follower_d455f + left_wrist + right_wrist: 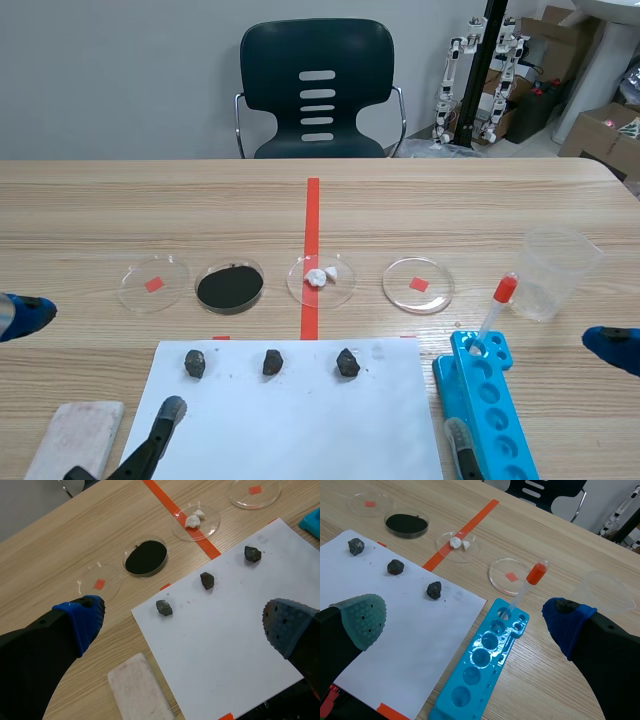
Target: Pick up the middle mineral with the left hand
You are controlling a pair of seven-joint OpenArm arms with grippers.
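Clearly, the middle mineral lies free on the paper

The middle mineral [272, 362], a small, rough, dark grey lump, sits on the far part of a white paper sheet [300, 430] laid on the pale wooden table [100, 200]. It is one of a row of three. The left mineral [195, 363] and the right mineral [347, 362] are lumps of the same dark kind, each apart from it. Nothing touches it.

The left gripper [184, 624] hangs over the near left of the sheet with its fingers spread wide and nothing between them. The row of minerals lies ahead of it, the left one closest. A whitish rectangular block [137, 690] lies on the table just beside the sheet's near left edge.

The right gripper [464, 620] is likewise spread and holds nothing. It hangs over a bright blue plastic tube rack [480, 670]. A clear dropper with an orange-red bulb [536, 573] stands tilted in the rack's far end.

Beyond the sheet runs a line of four round clear dishes. From the left they are:

- an empty dish [154, 283] showing a small red square
- a dish of black powder [230, 286]
- a dish of white lumps [321, 279] on the red tape line
- a second empty dish [417, 284] with a red square

A clear plastic cup [555, 270] stands to their right. A dark chair with a slotted back [317, 90] stands at the table's far side.
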